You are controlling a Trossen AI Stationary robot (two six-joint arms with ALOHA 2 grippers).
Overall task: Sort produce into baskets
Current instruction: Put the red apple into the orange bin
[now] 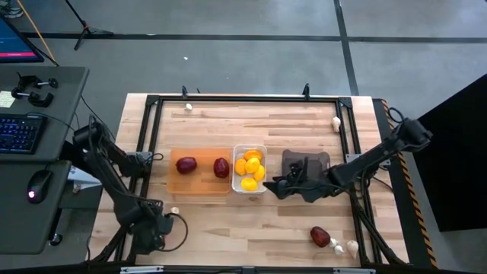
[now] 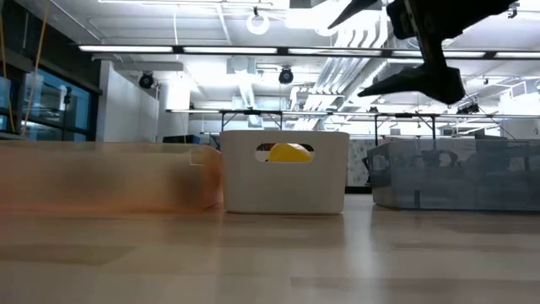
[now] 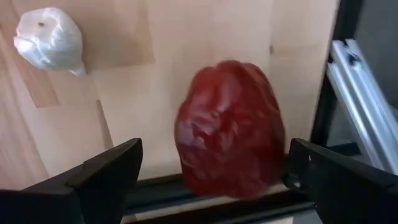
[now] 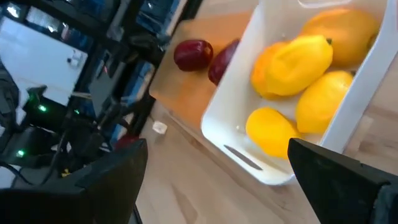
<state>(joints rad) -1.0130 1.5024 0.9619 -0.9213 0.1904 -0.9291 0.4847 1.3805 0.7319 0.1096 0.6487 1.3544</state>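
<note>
My left gripper [image 1: 154,230] is open low over the table's near left corner. In the left wrist view [image 3: 211,165] its fingers stand on either side of a dark red piece [image 3: 229,127] lying on the wood beside a black frame rail. A white garlic bulb [image 3: 48,38] lies close by. My right gripper [image 1: 278,186] is open and empty, raised beside the white bin [image 1: 249,169], which holds several yellow pieces [image 4: 298,59]. The orange tray [image 1: 199,183] holds two dark red pieces [image 1: 186,164]. The dark grey bin [image 1: 306,162] is partly hidden under my right arm. My left gripper's fingers flank the dark red piece, which rests on the table. Its edge [image 3: 281,168] lies close against one finger [image 3: 311,171]; I cannot tell whether they touch.
Loose garlic bulbs lie at the far left [image 1: 188,107], the far right [image 1: 336,121] and the near right [image 1: 351,246], the last beside another dark red piece [image 1: 320,237]. A black metal frame [image 1: 243,100] rings the work area. A desk with a keyboard [image 1: 19,133] stands at left.
</note>
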